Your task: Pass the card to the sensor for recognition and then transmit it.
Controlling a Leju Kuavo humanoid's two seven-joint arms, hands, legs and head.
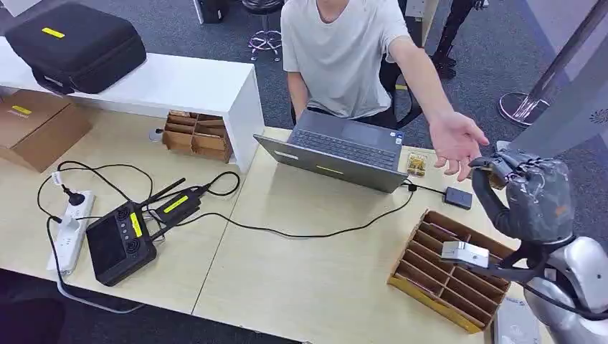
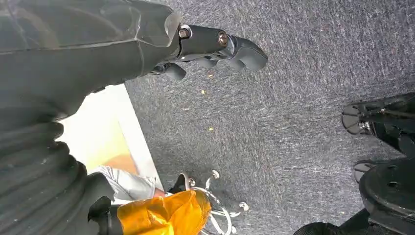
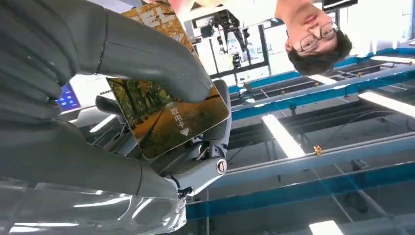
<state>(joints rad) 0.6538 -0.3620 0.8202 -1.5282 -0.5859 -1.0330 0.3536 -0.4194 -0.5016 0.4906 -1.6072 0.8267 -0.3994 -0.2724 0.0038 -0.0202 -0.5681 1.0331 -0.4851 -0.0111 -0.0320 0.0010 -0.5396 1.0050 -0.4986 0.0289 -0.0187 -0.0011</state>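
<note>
My right hand [image 1: 534, 195] is raised at the table's right edge, just below a person's open palm [image 1: 457, 142] that reaches out over the table. In the right wrist view this hand [image 3: 122, 63] pinches a card [image 3: 171, 117] printed with an autumn tree scene between the thumb and fingers. A small black box [image 1: 457, 197], wired toward the laptop, lies on the table left of my right hand. My left hand [image 2: 215, 46] hangs over grey carpet and holds nothing, its fingers loosely apart.
An open laptop [image 1: 337, 147] stands in front of the seated person. A cardboard divider tray [image 1: 444, 276] sits under my right arm. A black controller [image 1: 118, 240], a power strip [image 1: 72, 229] and cables lie at the left.
</note>
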